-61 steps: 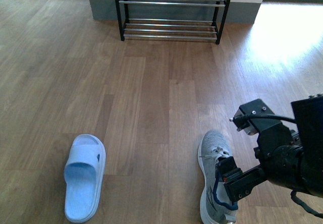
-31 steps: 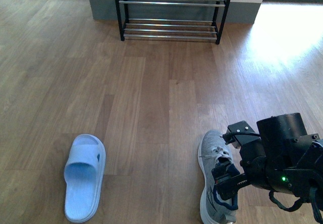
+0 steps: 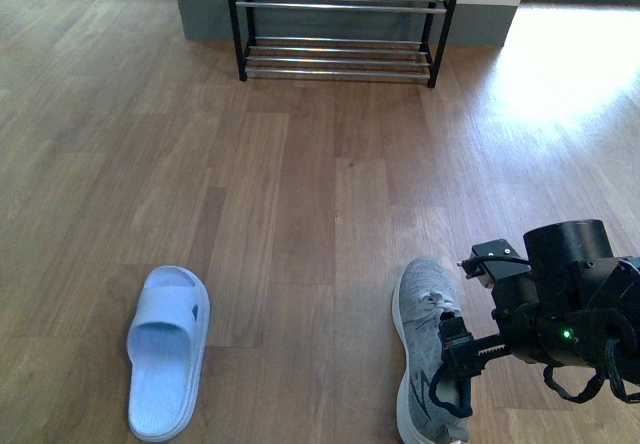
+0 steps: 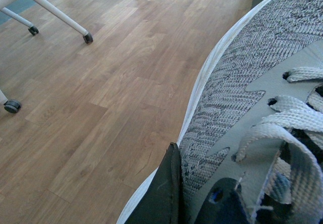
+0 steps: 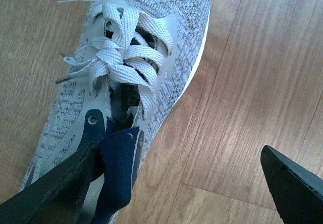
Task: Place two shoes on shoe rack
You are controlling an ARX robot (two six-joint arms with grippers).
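Across the floor (image 3: 300,214) the rack (image 3: 340,26) stands far ahead of the right gripper (image 5: 181,156), so the hold being set up has to survive a long carry. I judge the step to be gripping the sneaker (image 3: 425,354). It is best done by sinking low enough that one finger goes well inside the opening beside the dark tongue (image 5: 117,173) while the other comes in against the outer wall, closing on the stiff collar and not on the loose laces (image 5: 121,67), which could slip. The sneaker lies directly under this gripper, sole flat, toe pointing away from it toward the rack; the slide (image 3: 167,349) lies well off to the gripper's left. The gripper is wide apart: one finger (image 5: 55,191) rests at the tongue, the other (image 5: 295,183) hangs over bare floor well clear of the shoe's side, so nothing is clamped yet. The left gripper (image 4: 164,196) shows only one dark finger, lying along a grey sneaker's white sole edge; it is together, but I cannot tell whether that is the same shoe
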